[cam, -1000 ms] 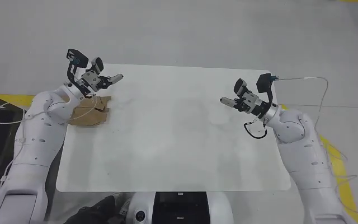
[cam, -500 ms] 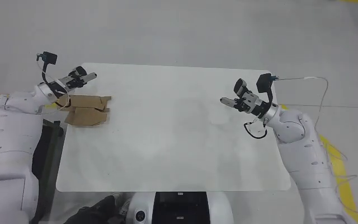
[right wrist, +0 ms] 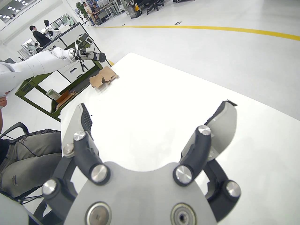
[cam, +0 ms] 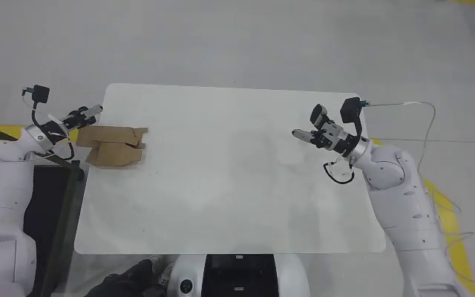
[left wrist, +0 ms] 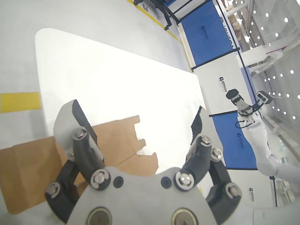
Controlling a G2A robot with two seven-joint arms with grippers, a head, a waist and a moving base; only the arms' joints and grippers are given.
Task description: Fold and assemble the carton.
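The flat carton [cam: 115, 145] lies at the desk's [cam: 237, 193] edge, middle left of the frame, with the left pincer [cam: 90, 113] just beside it and the right pincer [cam: 300, 134] well apart, both gaping and empty, so I'd take one free flap squarely, not the stacked layers.

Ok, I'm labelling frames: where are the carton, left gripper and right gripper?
carton [cam: 111, 147]: top view, middle of the flat cardboard.
left gripper [left wrist: 137, 108]: left wrist view, midway between its fingertips.
right gripper [right wrist: 155, 105]: right wrist view, midway between its fingertips.
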